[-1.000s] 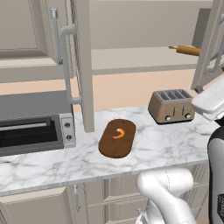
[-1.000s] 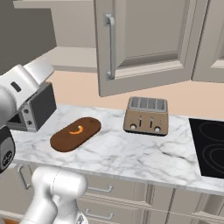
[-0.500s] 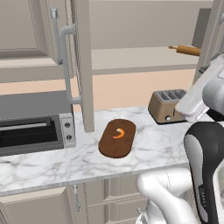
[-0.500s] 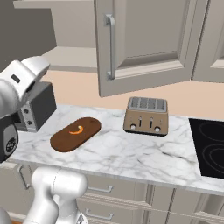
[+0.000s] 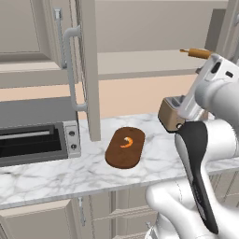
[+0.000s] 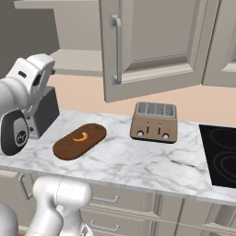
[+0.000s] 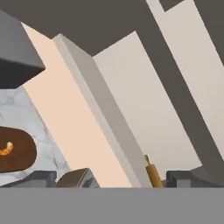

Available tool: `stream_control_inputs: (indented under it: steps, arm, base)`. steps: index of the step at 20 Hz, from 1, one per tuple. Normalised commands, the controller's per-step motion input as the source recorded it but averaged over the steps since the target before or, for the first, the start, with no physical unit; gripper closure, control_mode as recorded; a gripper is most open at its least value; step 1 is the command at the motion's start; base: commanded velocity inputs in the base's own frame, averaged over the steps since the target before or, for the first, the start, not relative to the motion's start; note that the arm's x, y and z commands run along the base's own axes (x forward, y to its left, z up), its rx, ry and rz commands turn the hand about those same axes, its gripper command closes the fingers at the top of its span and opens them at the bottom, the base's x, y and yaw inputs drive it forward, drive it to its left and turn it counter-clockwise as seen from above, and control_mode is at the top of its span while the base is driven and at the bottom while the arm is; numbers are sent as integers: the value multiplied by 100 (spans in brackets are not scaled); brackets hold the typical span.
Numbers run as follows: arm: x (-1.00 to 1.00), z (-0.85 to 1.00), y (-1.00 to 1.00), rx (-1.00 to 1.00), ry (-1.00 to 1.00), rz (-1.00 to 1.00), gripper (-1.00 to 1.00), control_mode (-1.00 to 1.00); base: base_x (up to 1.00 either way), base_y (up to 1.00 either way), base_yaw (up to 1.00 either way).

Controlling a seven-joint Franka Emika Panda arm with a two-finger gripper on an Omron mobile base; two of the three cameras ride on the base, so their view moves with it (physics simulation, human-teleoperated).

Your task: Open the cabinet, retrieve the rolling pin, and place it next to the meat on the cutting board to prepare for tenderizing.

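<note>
The cabinet [image 5: 87, 56] hangs open, and its door [image 6: 152, 41] swings out over the counter. On its bottom shelf at the right lies the rolling pin [image 5: 196, 52], which the hand view catches low and near the middle [image 7: 153, 173]. On the marble counter below, the dark oval cutting board [image 5: 122, 152] [image 6: 69, 146] [image 7: 19, 155] carries the small orange meat [image 5: 127, 141] [image 6: 81, 137] [image 7: 6, 149]. My gripper [image 7: 111, 180] is open and empty, raised at about shelf height and pointed towards the rolling pin, still apart from it.
A toaster [image 6: 154, 121] [image 5: 168, 114] stands right of the board. A toaster oven [image 5: 32, 140] sits on the counter's left end. A black cooktop [image 6: 221, 154] lies at the far right. My own arm blocks much of the right side in the left base view.
My arm has swung up and round, with its elbow now large in the left base view. The jaws stayed open. Board, meat, toaster and rolling pin have not moved.
</note>
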Motion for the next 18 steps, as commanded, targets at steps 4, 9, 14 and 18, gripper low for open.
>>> stream_control_inputs:
  steps: [4,9,14,18]
  arm:
    - [32,-12,0,-18,0,-17,-100,-100]
    - [3,-7,-13,-10,2,-13,-100,-100]
    - [0,0,-35,-5,0,-19,-100,-100]
    - [17,0,-32,-4,1,-20,-100,-100]
  base:
    - [0,0,0]
    - [0,0,0]
    - [0,0,0]
    - [0,0,0]
